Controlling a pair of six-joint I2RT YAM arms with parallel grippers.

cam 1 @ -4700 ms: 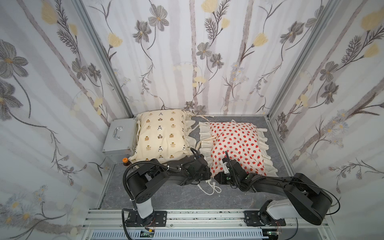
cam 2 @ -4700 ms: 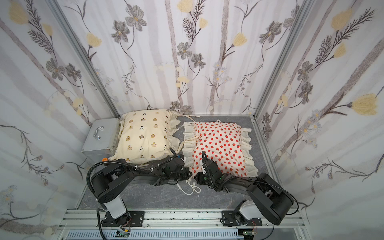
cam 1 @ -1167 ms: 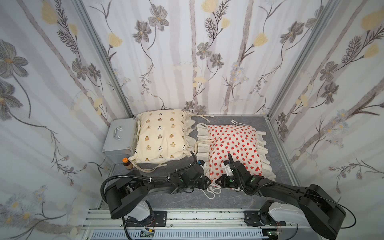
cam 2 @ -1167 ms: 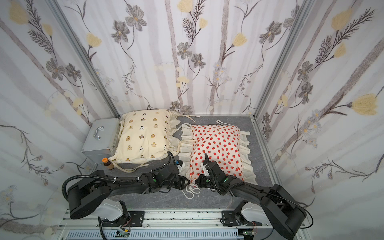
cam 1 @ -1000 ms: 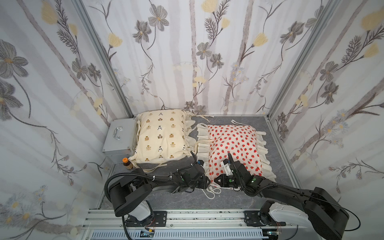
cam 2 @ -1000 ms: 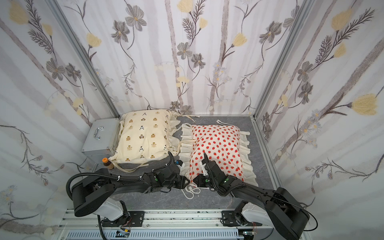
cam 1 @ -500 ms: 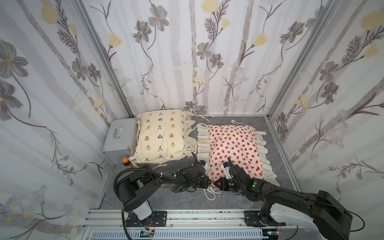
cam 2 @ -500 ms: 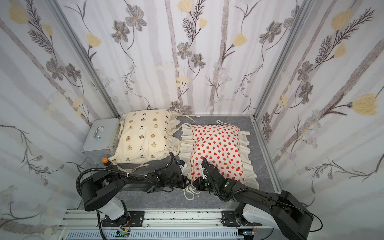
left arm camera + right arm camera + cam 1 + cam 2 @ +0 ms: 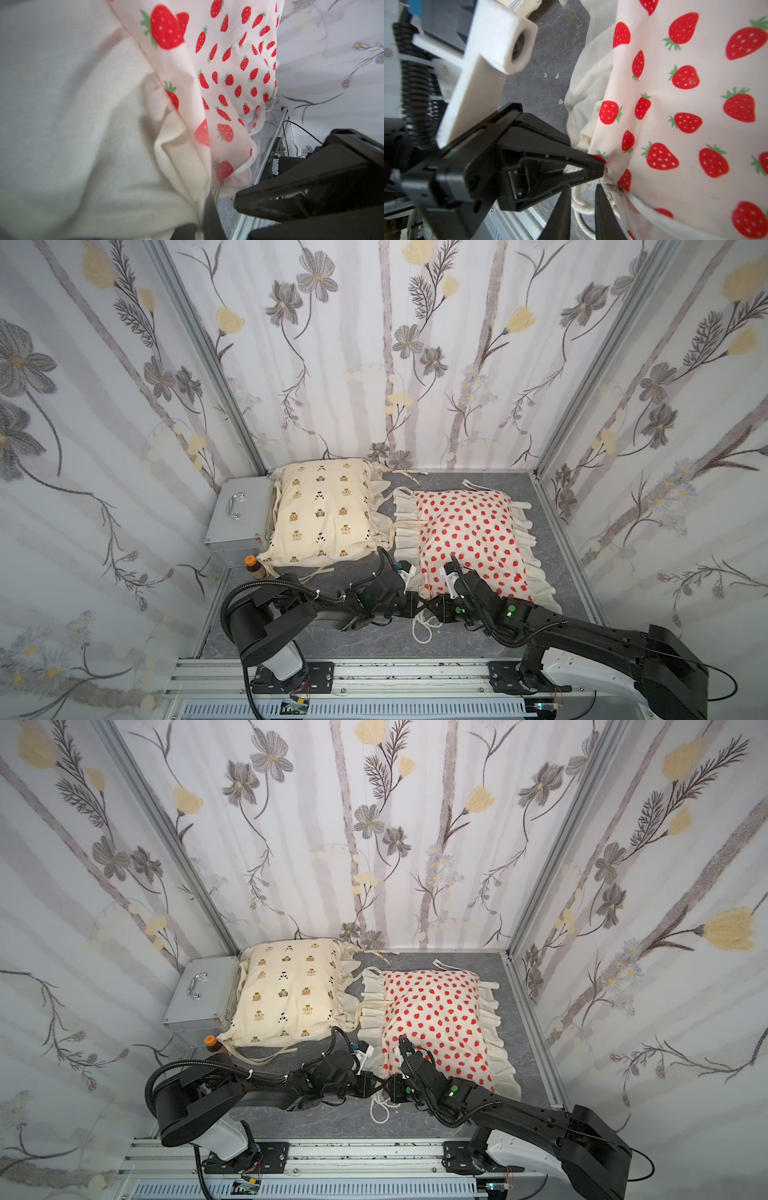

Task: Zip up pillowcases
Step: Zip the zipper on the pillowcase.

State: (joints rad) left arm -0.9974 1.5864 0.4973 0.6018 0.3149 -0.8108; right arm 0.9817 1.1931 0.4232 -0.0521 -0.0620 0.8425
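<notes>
Left end effector [image 9: 601, 164] now clamped on strawberry pillowcase [image 9: 469, 531] corner.

Left arm [image 9: 316, 608]: lies low over the floor, reaching from its base toward the centre.
Left gripper [image 9: 599, 167]: jaws closed, tips pinching the near corner of the strawberry pillowcase [image 9: 469, 531].
Right arm [image 9: 582, 630]: stretched low, reaching inward.
Right gripper [image 9: 582, 189]: jaws a narrow gap apart, tips just beside the left gripper's.

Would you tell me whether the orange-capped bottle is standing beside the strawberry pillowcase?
No, the orange-capped bottle stands at the bear pillowcase corner, by the grey metal case.
</notes>
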